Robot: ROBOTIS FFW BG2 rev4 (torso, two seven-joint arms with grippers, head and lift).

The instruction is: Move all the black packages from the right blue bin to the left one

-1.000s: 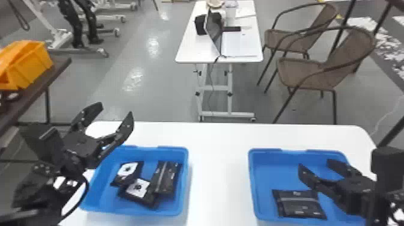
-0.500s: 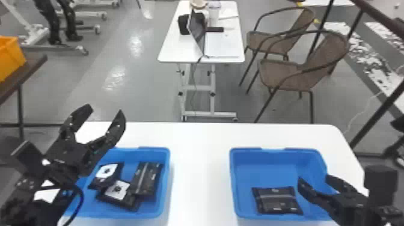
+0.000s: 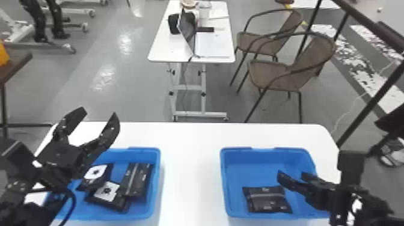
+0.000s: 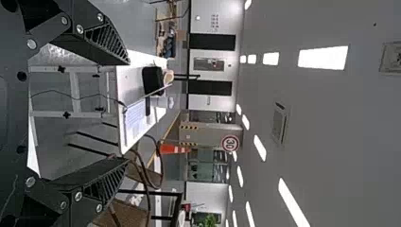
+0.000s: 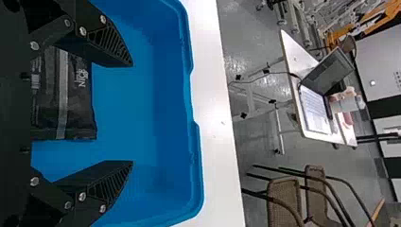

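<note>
In the right bin [image 3: 255, 171], one black package [image 3: 266, 200], right tool [image 3: 291, 174] spread nearby.

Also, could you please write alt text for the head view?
On a white table, the left blue bin holds three black packages and the right blue bin holds one. The robot's open left claw is raised near the left blue bin; its open right claw is over the right one. Behind, a laptop stands on a smaller table beside two wicker chairs.
</note>
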